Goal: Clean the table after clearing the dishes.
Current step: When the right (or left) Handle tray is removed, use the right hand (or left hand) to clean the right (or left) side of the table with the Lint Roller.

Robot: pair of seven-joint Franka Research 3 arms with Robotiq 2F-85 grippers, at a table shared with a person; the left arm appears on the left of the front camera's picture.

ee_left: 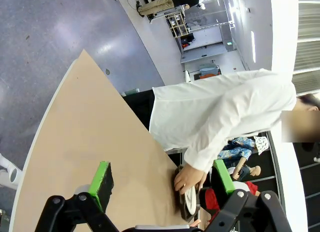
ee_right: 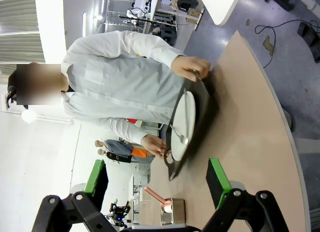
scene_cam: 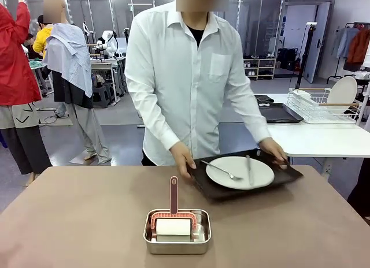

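At the far right of the brownish table (scene_cam: pixel 87 216) a person in a white shirt grips a dark tray (scene_cam: pixel 211 187) with both hands (scene_cam: pixel 185 161), lifted slightly and tilted. On it lies a white plate (scene_cam: pixel 240 172) with a fork (scene_cam: pixel 222 171) and a knife (scene_cam: pixel 249 170). My left gripper (ee_left: pixel 162 179) is open above the table (ee_left: pixel 90 142), with the person's hand (ee_left: pixel 189 178) and the plate (ee_left: pixel 189 199) farther off. My right gripper (ee_right: pixel 156 178) is open too, well short of the tray (ee_right: pixel 202 117) and plate (ee_right: pixel 184 119).
A shiny steel tin (scene_cam: pixel 177 248) holding a white roller with a red handle (scene_cam: pixel 173 196) stands at the front middle of the table. Behind on the right, a white table (scene_cam: pixel 312 138) carries a wire rack (scene_cam: pixel 324 109) and another dark tray (scene_cam: pixel 280 113).
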